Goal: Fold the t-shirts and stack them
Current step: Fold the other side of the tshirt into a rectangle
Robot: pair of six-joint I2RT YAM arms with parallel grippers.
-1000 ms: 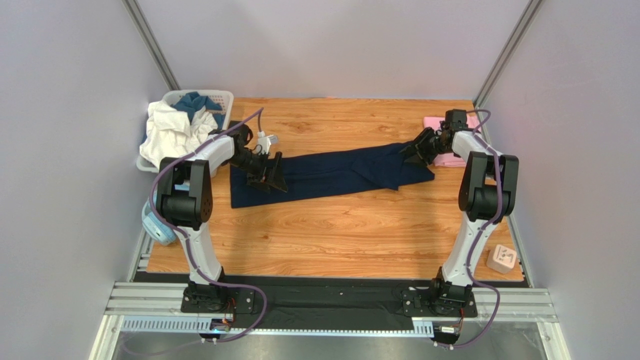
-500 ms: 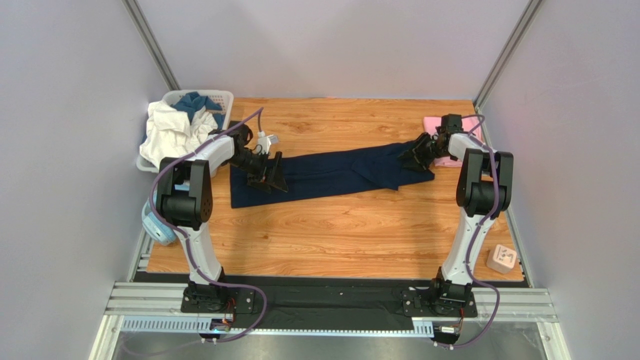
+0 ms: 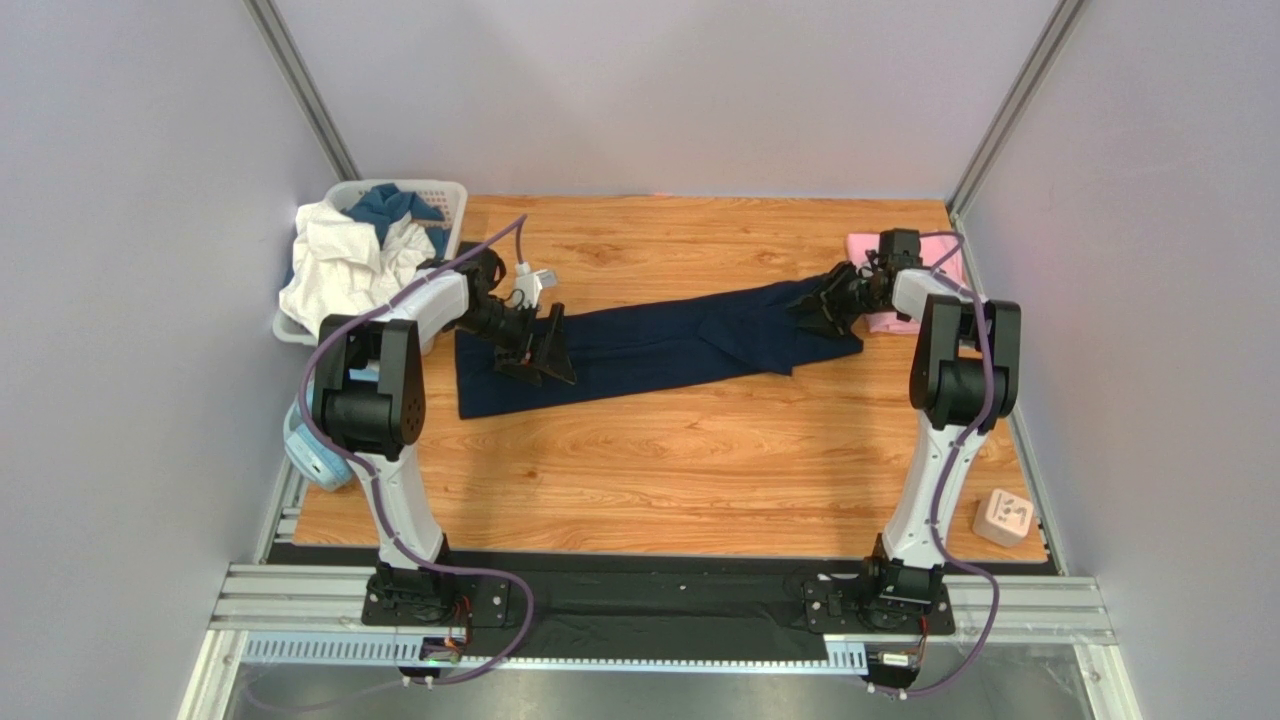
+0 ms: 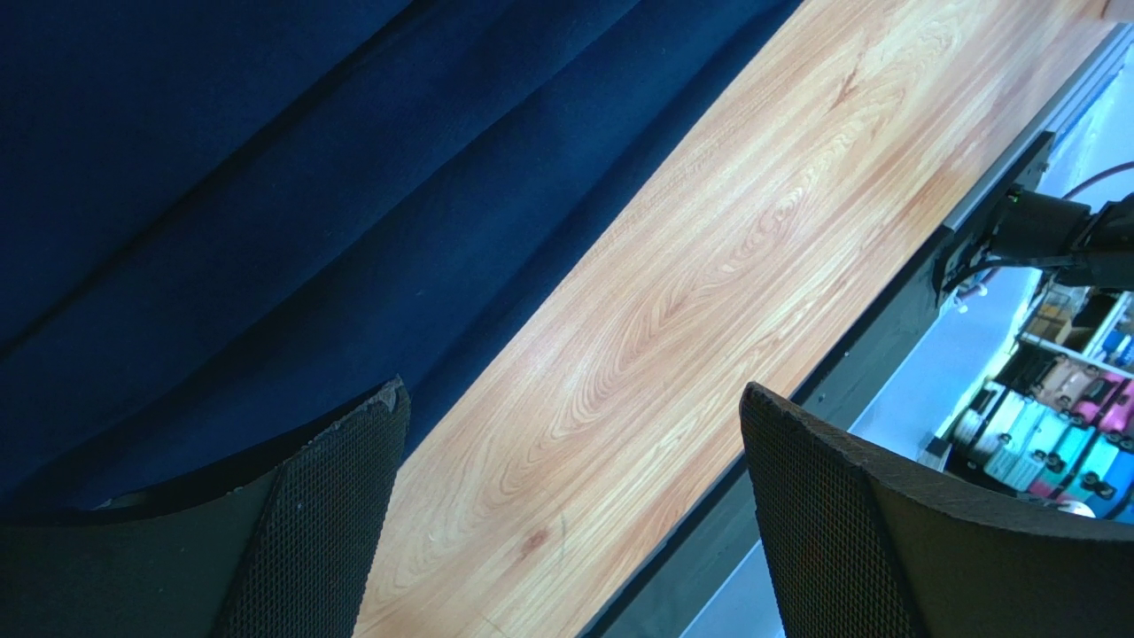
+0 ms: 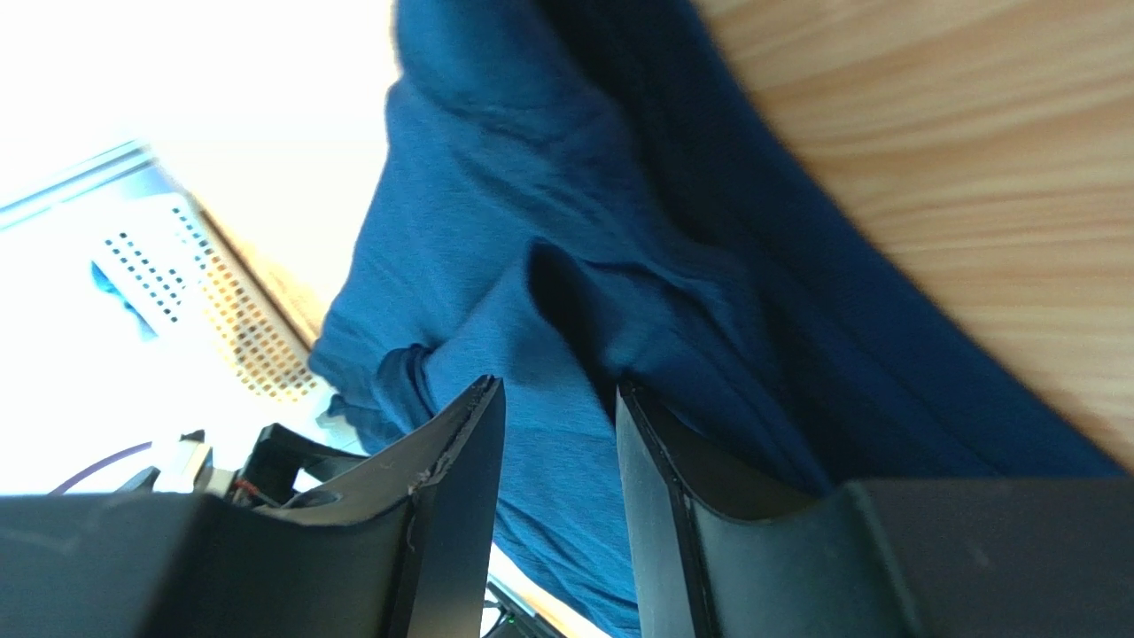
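Observation:
The dark navy t-shirt lies stretched in a long band across the wooden table. My left gripper hovers open over its left end; in the left wrist view the gripper has only bare wood between its fingers, with the navy cloth beside the left finger. My right gripper is at the shirt's right end. In the right wrist view its narrow jaws are closing on a ridge of the navy cloth. The folded light pink t-shirt lies behind the right gripper at the far right corner.
A white laundry basket with white and teal cloth stands at the far left corner. Light-blue headphones lie off the table's left edge. A small tan box sits at the near right.
My right gripper has drifted slightly down and to the left with the shirt's right end, and its jaws have narrowed a little. The left gripper has stayed open and in place.

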